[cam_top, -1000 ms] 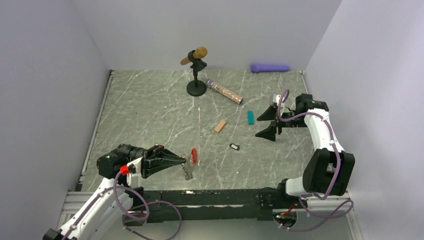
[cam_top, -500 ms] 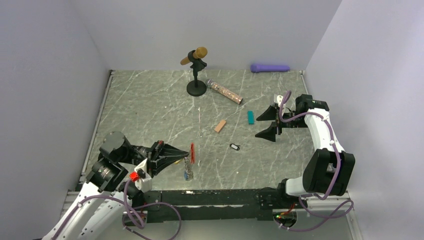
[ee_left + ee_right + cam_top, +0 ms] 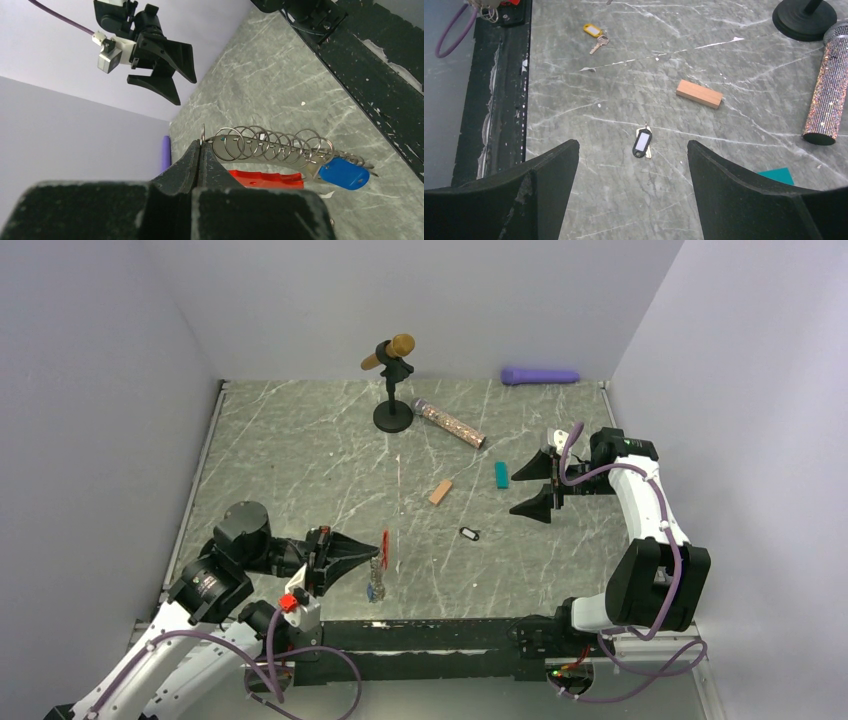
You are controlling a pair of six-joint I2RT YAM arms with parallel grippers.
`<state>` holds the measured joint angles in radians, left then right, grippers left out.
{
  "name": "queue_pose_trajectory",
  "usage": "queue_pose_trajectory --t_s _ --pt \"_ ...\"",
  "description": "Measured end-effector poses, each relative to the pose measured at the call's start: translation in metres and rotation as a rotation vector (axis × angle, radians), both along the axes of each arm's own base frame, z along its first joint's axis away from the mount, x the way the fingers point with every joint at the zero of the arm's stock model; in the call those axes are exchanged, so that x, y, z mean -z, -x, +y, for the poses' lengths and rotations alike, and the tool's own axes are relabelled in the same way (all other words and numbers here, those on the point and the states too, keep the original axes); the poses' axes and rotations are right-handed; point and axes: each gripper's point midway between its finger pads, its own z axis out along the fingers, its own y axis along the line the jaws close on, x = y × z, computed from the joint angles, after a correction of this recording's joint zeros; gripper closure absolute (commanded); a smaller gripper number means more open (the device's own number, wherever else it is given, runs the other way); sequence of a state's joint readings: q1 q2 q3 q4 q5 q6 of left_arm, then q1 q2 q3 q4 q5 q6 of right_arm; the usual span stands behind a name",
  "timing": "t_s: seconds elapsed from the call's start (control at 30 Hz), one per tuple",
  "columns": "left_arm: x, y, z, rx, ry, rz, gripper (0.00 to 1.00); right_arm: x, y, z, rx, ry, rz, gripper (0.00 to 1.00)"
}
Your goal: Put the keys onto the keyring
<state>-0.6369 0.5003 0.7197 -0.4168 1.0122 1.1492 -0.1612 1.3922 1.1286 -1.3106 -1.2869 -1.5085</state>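
The top camera looks down from behind over the whole bench (image 3: 280, 460). The wrist cameras sit closer. The right one shares the black-tagged key (image 3: 642, 142) with it.

Grey marble-look tabletop (image 3: 300, 460) w/ white veins, boxed by plain lilac walls (image 3: 450, 290) on 3 sides.

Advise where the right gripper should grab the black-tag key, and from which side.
Likely the black tag, pinched across its narrow width, from straight above. The key lies flat on the table, the tag its bulkiest part, and the open right gripper is well above the table, to the right of the tag.
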Motion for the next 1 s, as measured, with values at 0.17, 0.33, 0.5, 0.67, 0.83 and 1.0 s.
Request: queue_pose_trajectory --t_s 0.17,0.33,0.5,0.67,0.83,1.0 --pt "0.0041 -0.0032 0.0004 -0.025 -0.018 -0.016 1.0 0.0004 -0.0001 0.0002 0.0 0.0 0.003 0.16" --pt "0.0035 -0.0053 0.0023 -0.045 -0.012 -0.041 1.0 0.0011 -0.0002 0.0002 0.002 -0.002 0.013 0.16" --pt "0.0066 -0.0058 0.0028 -0.05 -0.014 -0.04 1.0 0.0015 -0.0002 0.0001 0.004 -0.002 0.02 0.16" --pt "0.0074 -0.006 0.0024 -0.05 -0.012 -0.04 1.0 0.0016 -0.0002 0.0001 0.005 -0.002 0.023 0.16" --pt "0.0077 -0.0057 0.0021 -0.051 -0.001 -0.03 1.0 0.0018 -0.0011 -0.0001 0.005 0.0 0.019 0.16" --pt "0.0059 -0.0046 0.0004 -0.047 0.024 0.005 1.0 0.0018 -0.0011 -0.0001 0.006 -0.001 0.02 0.16"
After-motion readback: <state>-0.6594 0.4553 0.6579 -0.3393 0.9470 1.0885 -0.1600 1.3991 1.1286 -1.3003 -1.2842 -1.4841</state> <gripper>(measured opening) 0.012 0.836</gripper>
